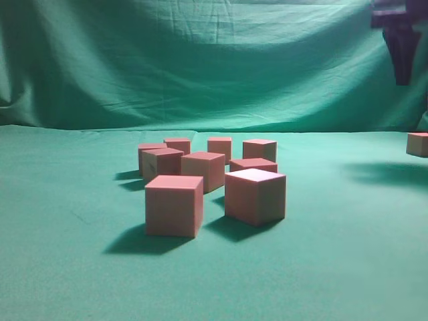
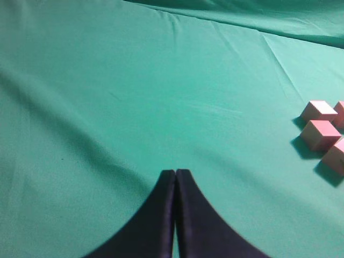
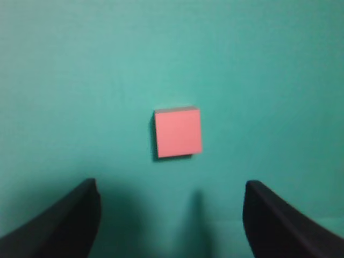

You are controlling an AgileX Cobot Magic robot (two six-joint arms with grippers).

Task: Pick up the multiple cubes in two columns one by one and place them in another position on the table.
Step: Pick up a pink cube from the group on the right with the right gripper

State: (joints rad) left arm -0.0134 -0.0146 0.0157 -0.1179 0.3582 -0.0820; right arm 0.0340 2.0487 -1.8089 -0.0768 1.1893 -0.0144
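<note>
Two tools: one for each arm, told below from left to right.
Left tool (image 2: 176, 177): clenched, its two dark fingers pressed together with nothing between them, hanging over bare green counter (image 2: 134, 107).
Left tool to the cluster: in the left wrist view three or four cubes show at the right edge, well apart from the tips and off to their right; this arm points at open cloth, not at any cube.
Cluster of cubes (image 1: 207, 177): nine sit mid-counter in the exterior view, in two loose columns running away from the camera; the near pair are the largest in view, and the right one (image 1: 255, 195) is turned slightly off square.
Lone cube (image 1: 418, 144): at the far right edge of the exterior view, resting on the counter, well apart from the cluster.
Right tool (image 3: 171, 215): released, fingers spread wide with nothing held; in the exterior view only a dark part of it shows high at the top right.
Key relation: in the right wrist view the lone cube (image 3: 178, 132) lies straight below and just ahead of the gap between the fingers, clear of both, its faces nearly square to them.
Nearer arm: the right one is over the lone cube; the cluster lies between the two arms.
Judgement: the lone cube looks already placed, so the next pick is probably from the cluster, to this tool's left.
</note>
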